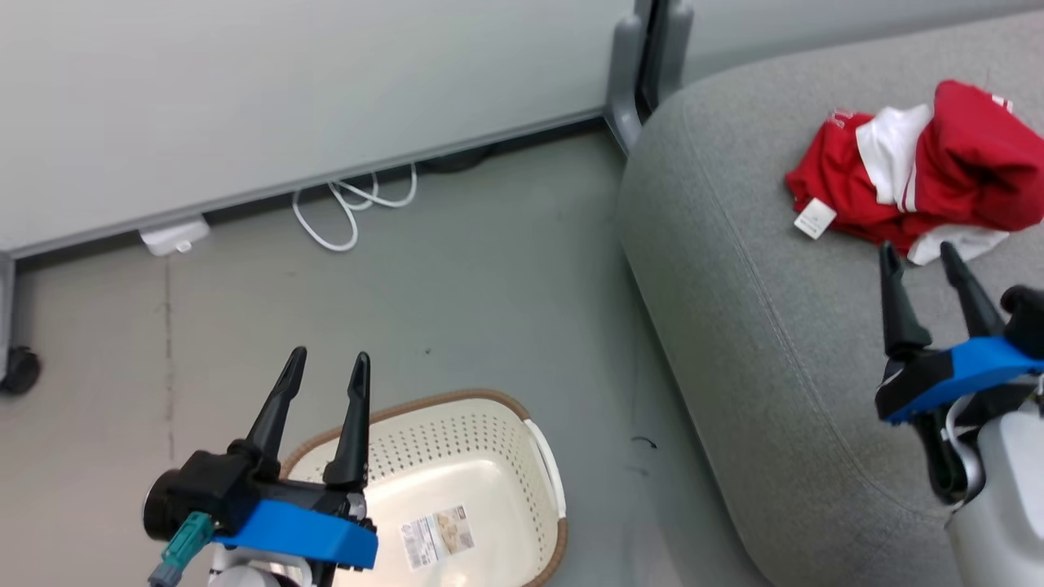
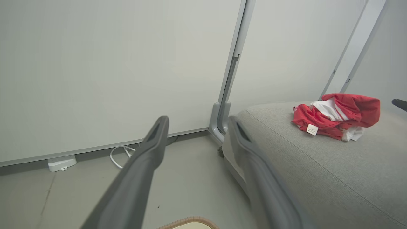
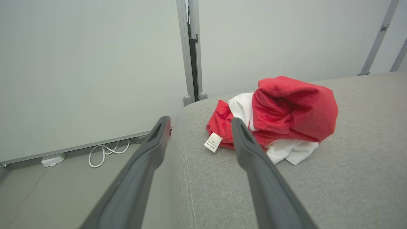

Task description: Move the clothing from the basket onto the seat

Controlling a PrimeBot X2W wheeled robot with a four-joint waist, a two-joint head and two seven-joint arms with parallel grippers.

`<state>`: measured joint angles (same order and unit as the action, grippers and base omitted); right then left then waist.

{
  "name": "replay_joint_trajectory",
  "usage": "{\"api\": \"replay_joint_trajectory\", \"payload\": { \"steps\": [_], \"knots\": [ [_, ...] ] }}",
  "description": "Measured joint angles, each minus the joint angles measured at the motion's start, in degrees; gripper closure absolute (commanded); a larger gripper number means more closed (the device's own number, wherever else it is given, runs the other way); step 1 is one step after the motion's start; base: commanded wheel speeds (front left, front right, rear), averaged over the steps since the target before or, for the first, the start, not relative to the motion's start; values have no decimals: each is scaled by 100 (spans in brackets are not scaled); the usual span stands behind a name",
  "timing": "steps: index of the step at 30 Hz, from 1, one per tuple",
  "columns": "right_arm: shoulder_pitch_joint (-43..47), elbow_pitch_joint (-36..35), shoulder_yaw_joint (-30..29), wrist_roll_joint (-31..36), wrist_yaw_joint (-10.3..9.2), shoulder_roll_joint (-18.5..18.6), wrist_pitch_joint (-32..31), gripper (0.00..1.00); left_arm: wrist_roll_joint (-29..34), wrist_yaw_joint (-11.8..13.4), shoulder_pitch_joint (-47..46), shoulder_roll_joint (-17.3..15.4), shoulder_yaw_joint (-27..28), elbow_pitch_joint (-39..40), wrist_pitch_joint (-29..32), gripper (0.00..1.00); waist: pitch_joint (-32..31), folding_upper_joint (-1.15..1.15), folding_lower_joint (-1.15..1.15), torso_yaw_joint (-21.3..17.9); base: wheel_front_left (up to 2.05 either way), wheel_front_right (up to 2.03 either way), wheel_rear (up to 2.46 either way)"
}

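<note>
Since clothing (image 1: 922,175) lies heaped on seat (image 1: 775,326), red and white, tag showing, we judge transfer done or nearly so. We cannot tell one garment from another within heap. Basket (image 1: 457,432) on floor beside seat: no garment in part we see, just paper label; near part hidden. Left end effector (image 1: 331,355) spread open over basket, holding nothing. Right end effector (image 1: 917,249) open, empty, tips just beside clothing.

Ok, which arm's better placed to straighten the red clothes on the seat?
Right. The right gripper hovers open just short of the clothing on the seat; the left gripper is open by the basket on the floor.
</note>
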<state>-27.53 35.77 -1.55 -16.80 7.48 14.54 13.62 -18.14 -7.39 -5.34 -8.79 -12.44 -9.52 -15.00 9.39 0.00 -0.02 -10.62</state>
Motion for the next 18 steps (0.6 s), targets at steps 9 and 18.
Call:
{"api": "replay_joint_trajectory", "payload": {
  "steps": [9,18],
  "knots": [
    [952,-1095,19,213,0,-365,-183,0,23,0,289,169,345,-178,0,0,-389,0,1,394,0,0,0],
    [1534,-1741,110,508,0,-771,-336,0,109,0,361,263,714,-494,0,0,-565,0,1,800,0,0,0]
  ]
}}
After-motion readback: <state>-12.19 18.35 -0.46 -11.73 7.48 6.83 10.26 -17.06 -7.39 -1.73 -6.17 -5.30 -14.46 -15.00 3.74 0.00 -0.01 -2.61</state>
